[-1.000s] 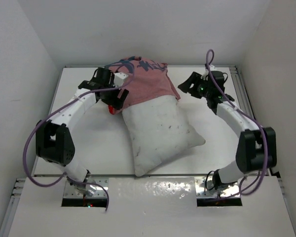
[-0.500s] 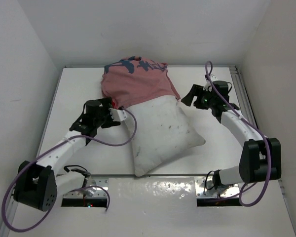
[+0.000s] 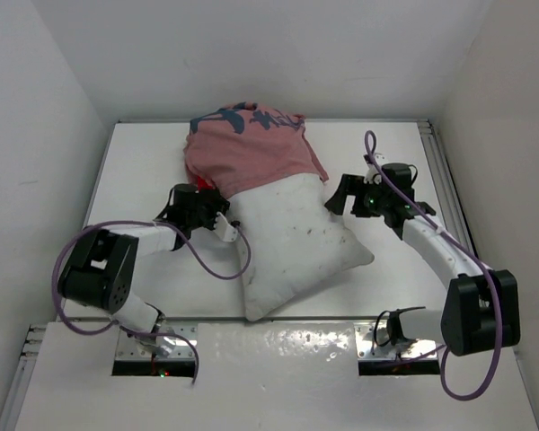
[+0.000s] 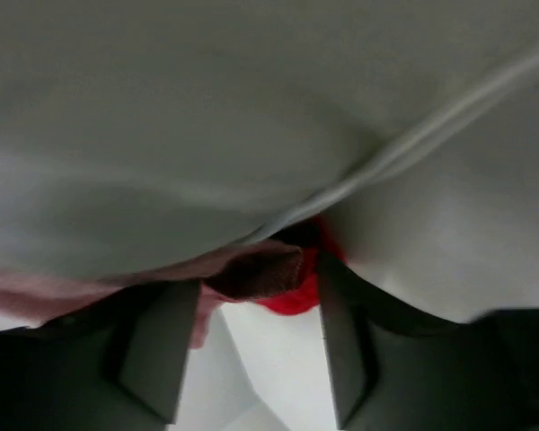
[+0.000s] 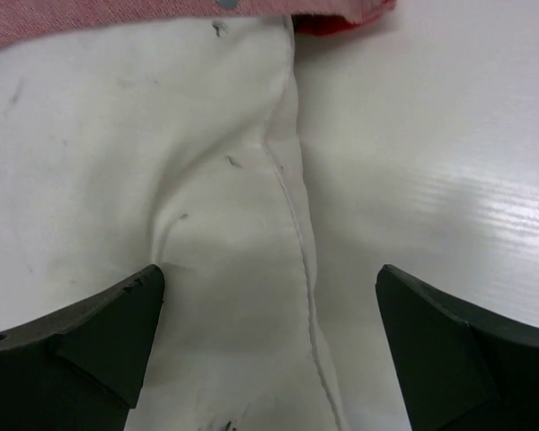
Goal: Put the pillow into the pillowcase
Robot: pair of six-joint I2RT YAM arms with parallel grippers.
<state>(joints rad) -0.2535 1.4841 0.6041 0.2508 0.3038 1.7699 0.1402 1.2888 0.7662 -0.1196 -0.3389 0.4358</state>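
Pillow (image 3: 292,241) is seen lying slantwise across the middle of the tabletop (image 3: 144,171), its far end at 12 o'clock tucked into the pillowcase (image 3: 247,153), while the larger part, running toward 5 o'clock, is bare. Roughly a third is judged to be covered, so the step in hand is taken to be drawing the mouth of the sleeve further down.

To do this well, the hem (image 5: 117,18) should be taken on both sides at the same level. Only the thin cloth should be pinched, not the stuffing beneath. The pull should be made evenly along the pillow's long axis, toward 5 o'clock. A one-sided pull would likely twist the sleeve or drag the pillow across the tabletop.

The left gripper (image 4: 251,301) is placed at the pillow's 9 o'clock edge, where the hem crosses it. Its fingers are spread apart, and a folded bit of pink and red cloth lies at their tips, unpinched. Whether the cloth touches a finger cannot be told. The right gripper (image 5: 269,274) is set at the 3 o'clock edge, jaws opened wide and straddling the pillow's seamed border, short of the hem. Nothing is held by it
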